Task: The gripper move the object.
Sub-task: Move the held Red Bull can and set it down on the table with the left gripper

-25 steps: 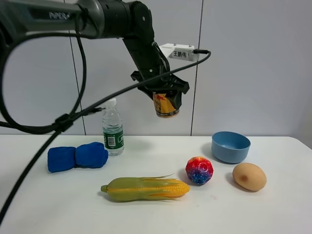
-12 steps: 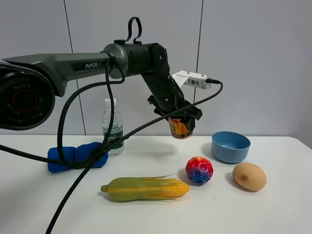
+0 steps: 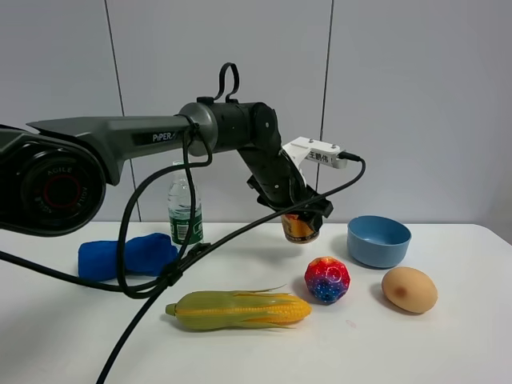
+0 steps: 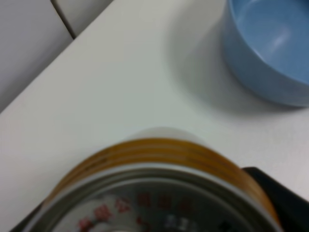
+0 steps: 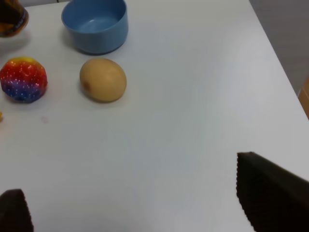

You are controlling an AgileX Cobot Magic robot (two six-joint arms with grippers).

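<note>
The gold can with red markings (image 3: pixel 300 229) is held in my left gripper (image 3: pixel 299 218), whose black jaws are shut on it from above. The can hangs upright, low over the white table (image 3: pixel 448 352), just left of the blue bowl (image 3: pixel 378 240); I cannot tell if it touches the table. In the left wrist view the can's gold rim and silver top (image 4: pixel 159 159) fill the foreground, with the bowl (image 4: pixel 270 53) beyond. My right gripper (image 5: pixel 140 203) is open and empty over the table's right side. The can's edge (image 5: pixel 9 19) shows in that view.
A multicoloured ball (image 3: pixel 326 280) lies in front of the can, and a tan egg-shaped object (image 3: pixel 409 289) to its right. A corn cob (image 3: pixel 240 310) lies front centre. A water bottle (image 3: pixel 184 212) and a blue cloth (image 3: pixel 128 256) are at the left. Black cables trail across the left.
My left gripper has carried the can down and to the right, from high above the table to low beside the blue bowl. The other things have not moved.
</note>
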